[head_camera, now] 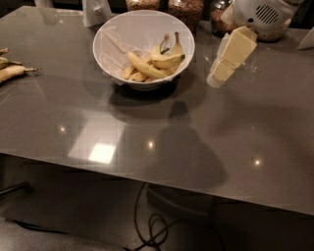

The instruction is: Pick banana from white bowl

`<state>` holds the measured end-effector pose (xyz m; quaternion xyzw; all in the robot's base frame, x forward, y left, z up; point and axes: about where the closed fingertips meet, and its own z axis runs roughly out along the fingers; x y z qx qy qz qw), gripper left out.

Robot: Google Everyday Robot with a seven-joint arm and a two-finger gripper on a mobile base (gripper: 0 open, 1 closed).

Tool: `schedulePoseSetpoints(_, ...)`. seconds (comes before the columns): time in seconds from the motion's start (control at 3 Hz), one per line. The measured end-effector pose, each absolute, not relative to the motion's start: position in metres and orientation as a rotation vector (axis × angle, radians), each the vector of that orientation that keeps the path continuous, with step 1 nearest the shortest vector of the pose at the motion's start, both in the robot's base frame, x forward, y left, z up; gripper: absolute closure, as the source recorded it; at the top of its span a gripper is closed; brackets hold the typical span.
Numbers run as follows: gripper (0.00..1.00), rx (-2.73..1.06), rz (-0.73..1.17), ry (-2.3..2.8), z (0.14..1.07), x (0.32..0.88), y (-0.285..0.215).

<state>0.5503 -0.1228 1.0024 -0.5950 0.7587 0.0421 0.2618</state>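
Banana: longest of the bunch, nearly straight, plain yellow; lying slantwise across the middle of the white bowl, atop other fruit.
Bowl: large, round, deep, glossy walls; pale paper liner up the left inner side.
Other fruit in bowl: shorter curved bananas with dark upturned stems, right of and touching the long one.
Gripper: cream-coloured, angled down and leftward, just right of the bowl, outside it, above the table; holding nothing; width of opening not discernible.
Table: grey, glossy, with light reflections and shadows.
Left edge: paler dark-stemmed bananas on the table.
Back edge: jars with brownish contents.
Beneath: dark cable coiled on the floor.
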Motion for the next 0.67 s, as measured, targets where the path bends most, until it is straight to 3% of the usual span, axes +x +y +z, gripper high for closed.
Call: schedulePoseSetpoints(0.67, 0.0, -1.486, 0.207, 1.946, 1.019, 0.581, -0.089)
